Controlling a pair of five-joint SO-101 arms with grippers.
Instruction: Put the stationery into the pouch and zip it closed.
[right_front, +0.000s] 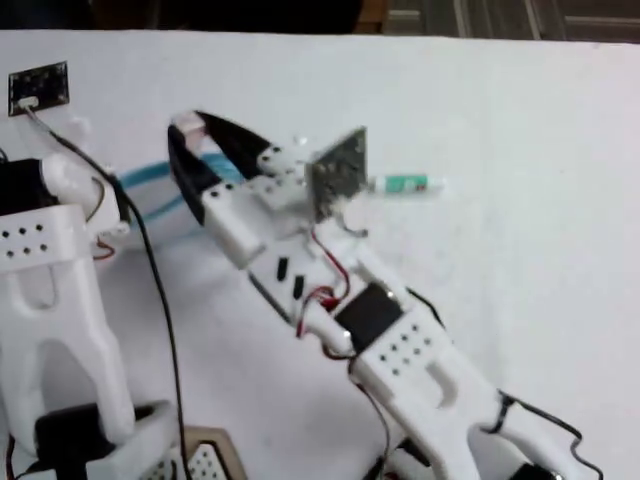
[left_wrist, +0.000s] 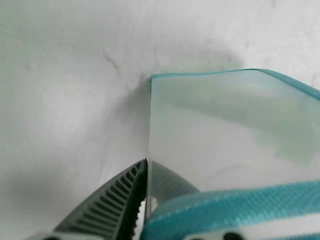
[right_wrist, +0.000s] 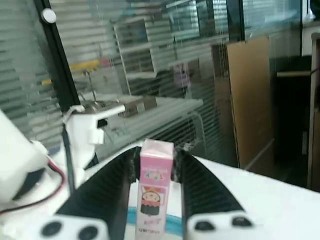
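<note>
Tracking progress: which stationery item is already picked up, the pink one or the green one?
The pink box, clamped in the right gripper; the green stick lies loose on the table.

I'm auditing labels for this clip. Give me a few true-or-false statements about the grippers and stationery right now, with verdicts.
1. The right gripper holds a pink box. True.
2. The left gripper pinches the pouch at its edge. True.
3. The green pen lies inside the pouch. False: it lies on the table, apart from the pouch.
4. The right gripper is open. False: it is shut on the pink box.
</note>
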